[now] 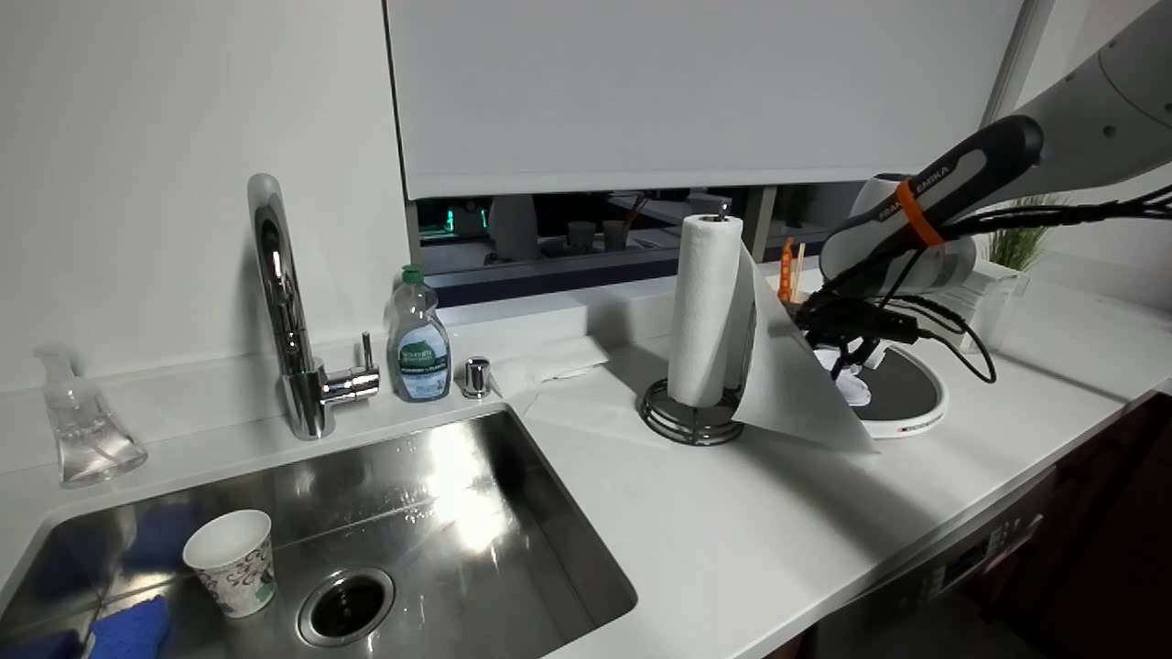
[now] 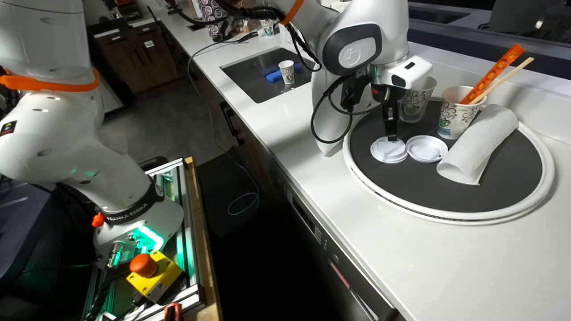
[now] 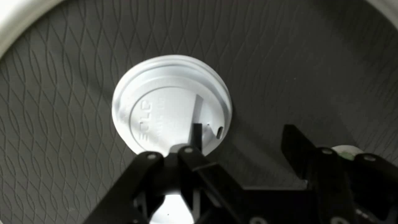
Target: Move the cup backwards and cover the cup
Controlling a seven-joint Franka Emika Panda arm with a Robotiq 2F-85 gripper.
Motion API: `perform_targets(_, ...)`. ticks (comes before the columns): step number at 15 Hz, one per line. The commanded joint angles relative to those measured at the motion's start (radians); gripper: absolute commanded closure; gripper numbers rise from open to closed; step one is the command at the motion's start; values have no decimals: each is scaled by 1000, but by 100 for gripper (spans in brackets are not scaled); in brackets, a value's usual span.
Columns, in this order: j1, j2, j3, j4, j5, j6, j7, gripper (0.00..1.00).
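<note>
A patterned paper cup (image 2: 417, 102) stands upright on the dark round turntable (image 2: 415, 187), partly behind my wrist in an exterior view. A second such cup (image 2: 456, 117) holds an orange stick and a wooden stick. A white lid (image 2: 387, 151) lies on the turntable beside another white lid (image 2: 427, 148). My gripper (image 2: 391, 137) points down at the first lid. In the wrist view my gripper (image 3: 243, 127) is open, with nothing between its fingers. Its left finger is over the lid (image 3: 168, 109); its right finger is over bare turntable. Whether it touches the lid I cannot tell.
A rolled white paper (image 2: 479, 145) lies on the turntable. A paper towel roll (image 1: 705, 311) with a loose hanging sheet stands close to my arm. The sink (image 1: 412, 513) holds another cup (image 1: 238, 567) and a blue sponge (image 1: 130, 630). A soap bottle (image 1: 421, 343) stands by the tap.
</note>
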Motion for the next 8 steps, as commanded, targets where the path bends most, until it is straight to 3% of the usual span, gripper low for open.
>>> perform_targets(1,15,25,-19,15,-12,0,27,37)
perform_targets(6,22,40,-22,32,-13,1,32,56)
perform_targets(8,25,43,-24,37,-14,-3,32,77)
